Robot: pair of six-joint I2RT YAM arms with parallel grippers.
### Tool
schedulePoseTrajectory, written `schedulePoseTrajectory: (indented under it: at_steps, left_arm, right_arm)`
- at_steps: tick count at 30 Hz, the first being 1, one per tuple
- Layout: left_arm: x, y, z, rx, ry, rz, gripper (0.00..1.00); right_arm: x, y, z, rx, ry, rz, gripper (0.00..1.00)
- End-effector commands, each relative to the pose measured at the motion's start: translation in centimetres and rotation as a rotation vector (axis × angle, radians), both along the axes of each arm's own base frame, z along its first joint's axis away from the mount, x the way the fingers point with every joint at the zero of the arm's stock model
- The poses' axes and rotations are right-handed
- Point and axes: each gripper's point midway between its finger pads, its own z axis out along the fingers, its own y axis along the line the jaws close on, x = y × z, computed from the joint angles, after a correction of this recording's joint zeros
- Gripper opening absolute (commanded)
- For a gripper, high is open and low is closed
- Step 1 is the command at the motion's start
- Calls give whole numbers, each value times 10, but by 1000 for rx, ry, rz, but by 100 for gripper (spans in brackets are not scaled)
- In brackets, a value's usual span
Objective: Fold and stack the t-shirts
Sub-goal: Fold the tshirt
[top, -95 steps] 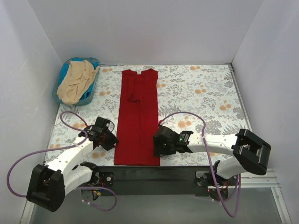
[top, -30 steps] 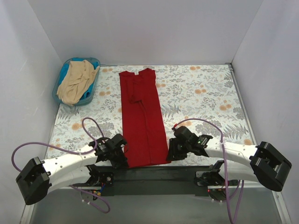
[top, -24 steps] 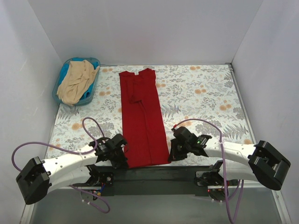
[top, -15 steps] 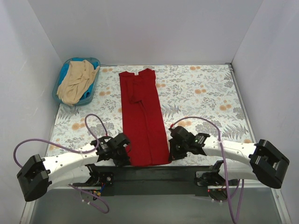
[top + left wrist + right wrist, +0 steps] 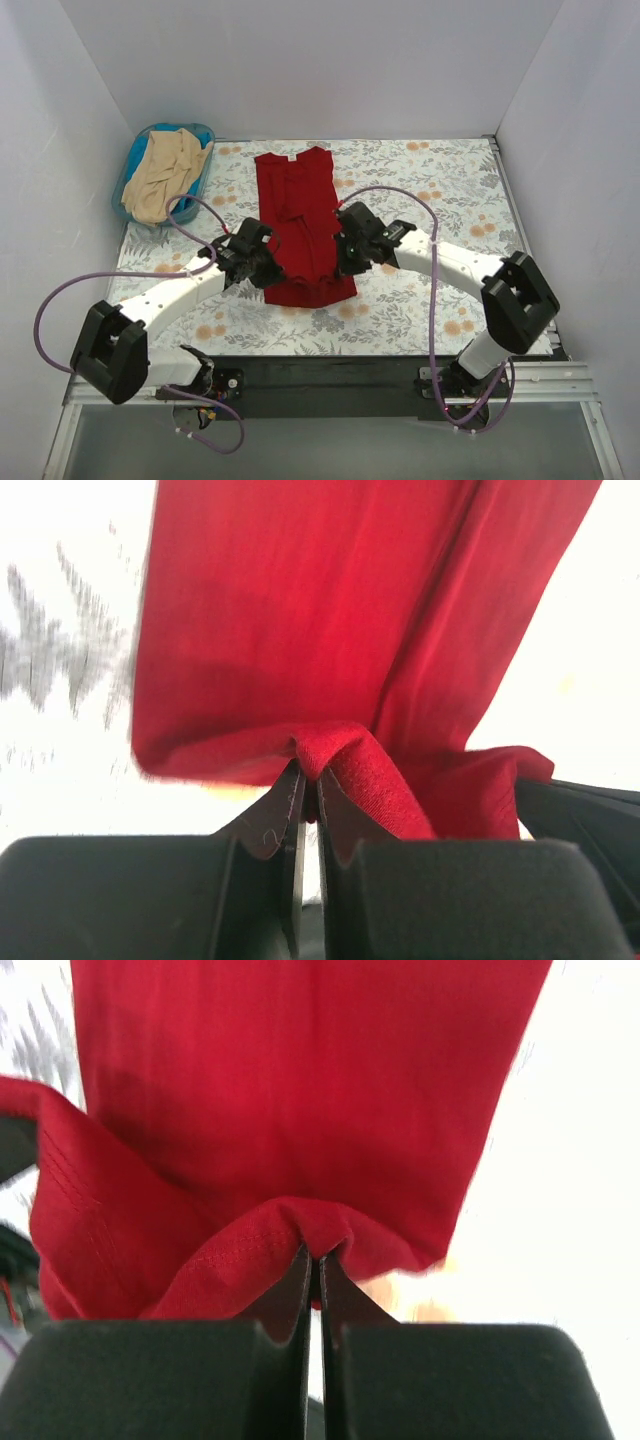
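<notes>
The dark red t-shirt [image 5: 298,190] lies as a long narrow strip down the middle of the table, neck at the far end. Its near hem is lifted and doubled back over the lower half. My left gripper [image 5: 262,262] is shut on the hem's left corner; in the left wrist view the cloth [image 5: 330,610] bunches between the closed left gripper [image 5: 308,775]. My right gripper [image 5: 345,255] is shut on the right corner, where a stitched edge of the shirt [image 5: 300,1080] folds over the right gripper [image 5: 313,1253]. The beige t-shirt [image 5: 165,172] lies crumpled in the basket.
The blue plastic basket [image 5: 191,204] stands at the far left corner by the wall. A floral tablecloth [image 5: 450,200] covers the table. White walls close in the left, far and right sides. Purple cables loop from both arms.
The right gripper closed on the hem. Both grippers then rose from the near edge and travelled toward the far end, carrying the red shirt's hem over its lower half.
</notes>
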Motion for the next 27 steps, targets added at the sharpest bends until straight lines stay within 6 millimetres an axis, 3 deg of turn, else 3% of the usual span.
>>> schedulePoseTrajectory:
  at_steps: [1, 2, 4, 6, 7, 9, 15, 19, 27]
  left_arm:
    - [41, -1, 14, -3, -94, 5, 0]
    - [52, -3, 21, -11, -114, 12, 0]
    - [68, 2, 15, 0, -108, 43, 0]
    - [85, 5, 10, -7, -114, 73, 0]
    - [90, 7, 7, -8, -110, 83, 0]
    - [105, 8, 0, -15, -104, 102, 0]
    - [138, 11, -12, -20, -103, 130, 0]
    - [153, 18, -14, -34, -101, 153, 0]
    - [172, 23, 15, -55, -176, 166, 0]
  right_arm:
    - [44, 9, 6, -20, -56, -6, 1]
    - [59, 17, 16, 4, -86, -14, 1]
    - [78, 18, 3, -13, -76, -33, 1]
    - [103, 23, 10, 3, -100, -52, 1]
    - [110, 24, -1, -10, -88, -55, 1]
    - [131, 28, 7, 12, -111, -68, 1]
    - [174, 36, -1, 36, -117, -87, 1]
    - [189, 32, -10, 35, -108, -93, 1]
    - [200, 17, -1, 51, -119, -121, 1]
